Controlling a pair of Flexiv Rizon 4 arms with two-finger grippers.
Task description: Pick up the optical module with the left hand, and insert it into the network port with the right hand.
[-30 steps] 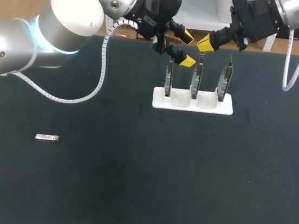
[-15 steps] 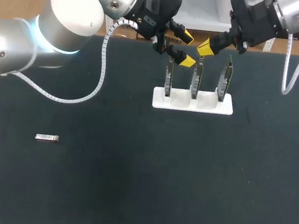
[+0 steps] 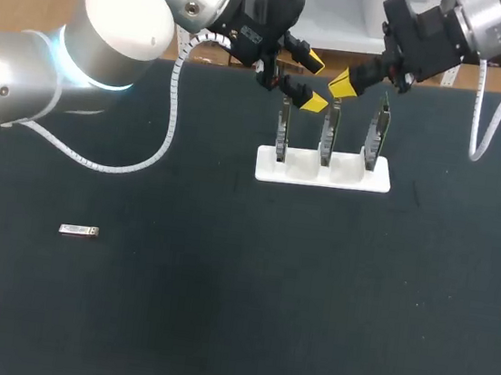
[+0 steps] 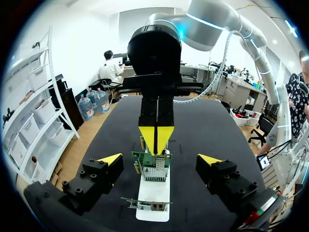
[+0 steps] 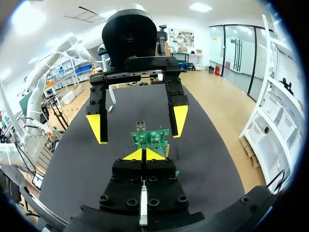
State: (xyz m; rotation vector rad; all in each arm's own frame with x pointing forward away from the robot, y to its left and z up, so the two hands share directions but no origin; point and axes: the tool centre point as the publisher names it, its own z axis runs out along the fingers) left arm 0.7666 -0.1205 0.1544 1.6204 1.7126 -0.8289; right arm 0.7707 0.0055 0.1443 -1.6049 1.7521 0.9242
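Black table, both arms at its far edge, over the white holder.

Left arm: left gripper hangs above the holder's left end, fingers spread wide, nothing between them.

Right arm: right gripper sits above the middle board, one of three upright boards in the holder. Its yellow tips are pressed together, and no object shows between them.

Optical module lies flat on the table, well apart from the holder, toward the left arm's side, untouched.

Progress: judged at the start. The module is not picked up, so pickup, transfer to the right gripper and insertion all remain.

Change over the last second: the right gripper's tips have tilted and dropped slightly toward the middle board. Left gripper, module and holder unchanged.
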